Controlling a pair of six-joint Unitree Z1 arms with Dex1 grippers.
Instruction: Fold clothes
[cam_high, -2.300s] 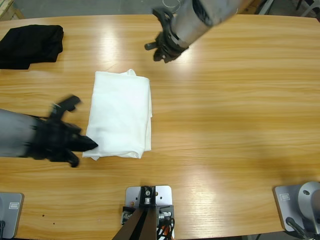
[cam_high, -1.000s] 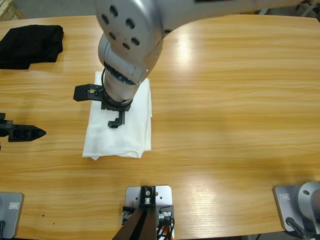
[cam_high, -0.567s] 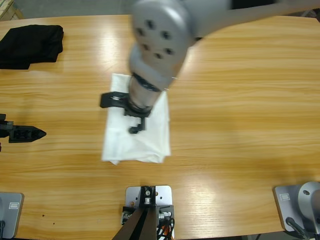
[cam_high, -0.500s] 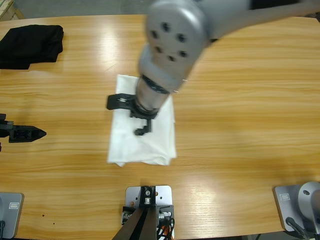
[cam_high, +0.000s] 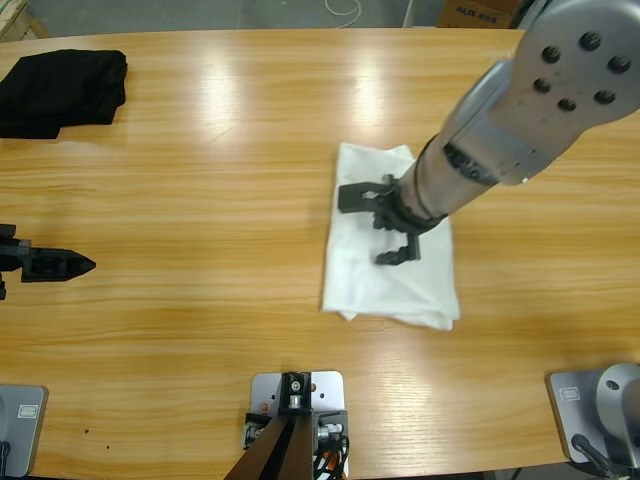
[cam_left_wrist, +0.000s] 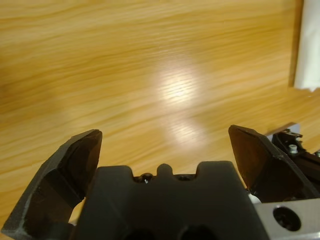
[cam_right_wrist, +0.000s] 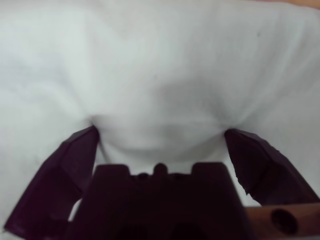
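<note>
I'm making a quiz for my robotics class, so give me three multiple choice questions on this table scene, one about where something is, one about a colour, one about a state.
1. Where does the black garment lie in the high view?
A. upper left of the table
B. under the white T-shirt
C. lower right corner

2. What colour is the folded T-shirt?
A. red
B. white
C. blue

3. How are the right gripper's jaws?
A. shut on the black garment
B. shut in the air
C. open, pressed down on the T-shirt

Answers:
1 A, it sits at the table's far upper left edge.
2 B, the cloth is plain white in both views.
3 C, the right wrist view shows the jaws spread with cloth dimpled at both tips.
</note>
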